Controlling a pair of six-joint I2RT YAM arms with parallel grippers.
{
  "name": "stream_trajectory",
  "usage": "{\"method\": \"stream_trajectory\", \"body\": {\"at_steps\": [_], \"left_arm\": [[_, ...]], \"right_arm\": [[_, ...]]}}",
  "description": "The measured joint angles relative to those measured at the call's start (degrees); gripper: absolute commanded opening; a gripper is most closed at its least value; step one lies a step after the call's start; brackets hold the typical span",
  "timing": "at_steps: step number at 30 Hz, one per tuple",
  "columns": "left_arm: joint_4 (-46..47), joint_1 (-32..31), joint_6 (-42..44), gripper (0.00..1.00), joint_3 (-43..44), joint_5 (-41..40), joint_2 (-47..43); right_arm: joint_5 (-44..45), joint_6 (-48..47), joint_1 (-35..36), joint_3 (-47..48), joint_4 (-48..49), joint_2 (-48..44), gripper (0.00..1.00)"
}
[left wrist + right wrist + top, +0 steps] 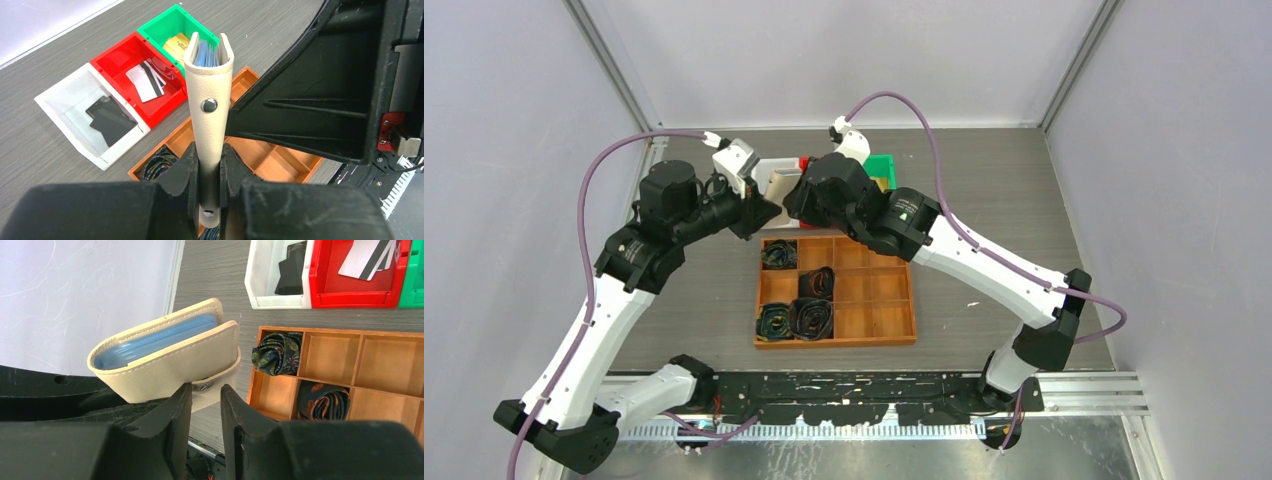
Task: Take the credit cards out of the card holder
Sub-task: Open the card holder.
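Note:
My left gripper (209, 160) is shut on the lower spine of the tan card holder (209, 85) and holds it upright in the air, folded, with its pale blue pockets (206, 54) showing at the top. My right gripper (206, 395) is open, its fingertips just under the holder (170, 355) at the strap tab (214, 386), not clamping it. Black cards (109, 117) lie in the white bin, white and grey cards (145, 80) in the red bin, and a gold card (176, 45) in the green bin. In the top view both grippers (764, 212) (796, 200) meet above the tray's far edge.
A wooden divided tray (886, 290) with several dark coiled neckties (814, 318) lies under and in front of the grippers. The white bin (260, 285), red bin (357, 292) and green bin (413, 280) stand in a row behind it. The right arm's black body (320, 90) is close beside the holder.

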Motion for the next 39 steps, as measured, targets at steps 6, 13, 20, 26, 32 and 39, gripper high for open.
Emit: {"method": "stream_trajectory", "body": {"at_steps": [6,13,20,26,32,39], "left_arm": [[-0.07,0.0,-0.46,0.0,0.09,0.04,0.02],[0.04,0.0,-1.49,0.0,0.55,-0.02,0.02],[-0.22,0.26,-1.18,0.0,0.94,-1.92,0.2],[-0.17,0.24,-0.98,0.0,0.94,-2.27,0.39],[-0.13,0.02,-0.81,0.0,0.94,-3.15,0.42],[-0.04,-0.13,-0.17,0.0,0.96,-3.43,0.81]], "right_arm": [[0.59,-0.17,0.13,0.0,-0.09,0.04,0.32],[0.98,-0.39,0.37,4.5,-2.84,2.16,0.08],[3.58,-1.05,0.92,11.17,-7.56,6.38,0.01],[4.92,-1.6,1.2,11.17,-7.65,6.54,0.01],[6.01,-1.6,1.46,10.34,-6.93,6.43,0.01],[8.94,-1.73,1.38,5.62,-5.7,4.13,0.01]]}}
